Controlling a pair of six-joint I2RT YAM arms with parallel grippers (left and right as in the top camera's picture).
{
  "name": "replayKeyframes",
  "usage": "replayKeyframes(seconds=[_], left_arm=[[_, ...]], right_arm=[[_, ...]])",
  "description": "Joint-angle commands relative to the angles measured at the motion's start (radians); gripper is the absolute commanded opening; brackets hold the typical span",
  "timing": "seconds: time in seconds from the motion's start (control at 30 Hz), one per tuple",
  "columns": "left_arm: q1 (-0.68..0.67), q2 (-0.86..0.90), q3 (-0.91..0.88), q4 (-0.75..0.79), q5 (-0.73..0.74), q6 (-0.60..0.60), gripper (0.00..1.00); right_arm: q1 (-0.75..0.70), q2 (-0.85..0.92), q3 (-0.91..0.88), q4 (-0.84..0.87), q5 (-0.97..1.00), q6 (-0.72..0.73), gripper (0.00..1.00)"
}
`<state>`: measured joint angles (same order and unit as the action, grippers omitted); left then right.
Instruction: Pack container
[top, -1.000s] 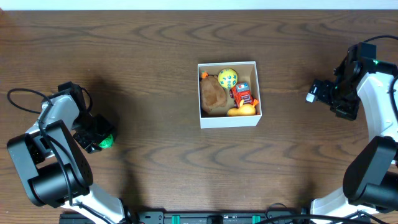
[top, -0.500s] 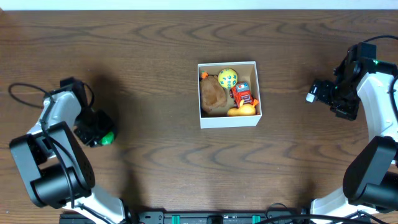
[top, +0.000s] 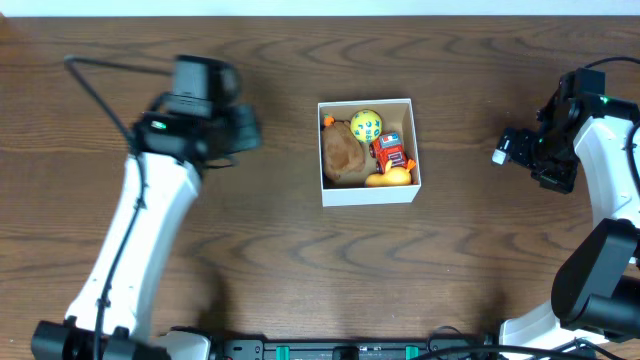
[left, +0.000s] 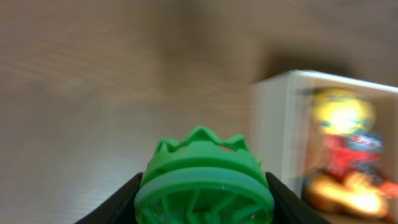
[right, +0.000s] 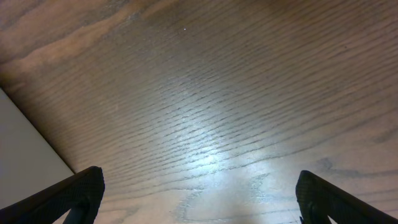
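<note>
The container (top: 368, 192) is a small white box with a tan inside, at the table's middle. It holds a brown lump (top: 343, 155), a yellow dotted ball (top: 366, 125), a red toy (top: 391, 152) and a yellow toy (top: 390, 178). My left gripper (top: 245, 130) is just left of the box, raised, and shut on a green ribbed toy (left: 204, 183). The left wrist view shows the box wall (left: 270, 130) ahead on the right, blurred. My right gripper (top: 508, 146) is open and empty at the far right; its view (right: 199, 199) shows mostly bare wood.
The table (top: 300, 260) is dark wood. A pale strip (right: 25, 149) shows at the left edge of the right wrist view. The left arm stretches from the front left corner up toward the box.
My left gripper has lifted the green toy from the table's left side and swung it forward and a little to the right, toward the box. The right arm has not moved.
</note>
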<state>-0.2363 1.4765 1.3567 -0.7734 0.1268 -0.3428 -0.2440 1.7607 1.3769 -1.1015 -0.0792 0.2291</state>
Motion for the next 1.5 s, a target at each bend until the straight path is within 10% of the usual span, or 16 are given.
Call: replayKeyframes(seconds=[0.0, 0.47, 0.53, 0.77, 1.47], left_arm=[[-0.142, 0.009, 0.011, 0.053, -0.005, 0.017, 0.28], [-0.418, 0.265, 0.009, 0.132, -0.014, 0.034, 0.30], [-0.415, 0.263, 0.009, 0.136, -0.014, 0.035, 0.63], [-0.369, 0.228, 0.010, 0.140, -0.015, 0.035, 0.98], [0.175, 0.033, 0.006, 0.144, -0.146, 0.035, 0.98]], right_arm=[[-0.005, -0.004, 0.000, 0.002, -0.007, -0.009, 0.99], [-0.005, -0.004, 0.000, 0.002, -0.007, -0.010, 0.99], [-0.005, -0.004, 0.000, 0.002, -0.007, -0.010, 0.99], [-0.005, -0.004, 0.000, 0.009, -0.007, -0.011, 0.99], [0.277, -0.026, 0.264, 0.357, 0.079, -0.093, 0.99]])
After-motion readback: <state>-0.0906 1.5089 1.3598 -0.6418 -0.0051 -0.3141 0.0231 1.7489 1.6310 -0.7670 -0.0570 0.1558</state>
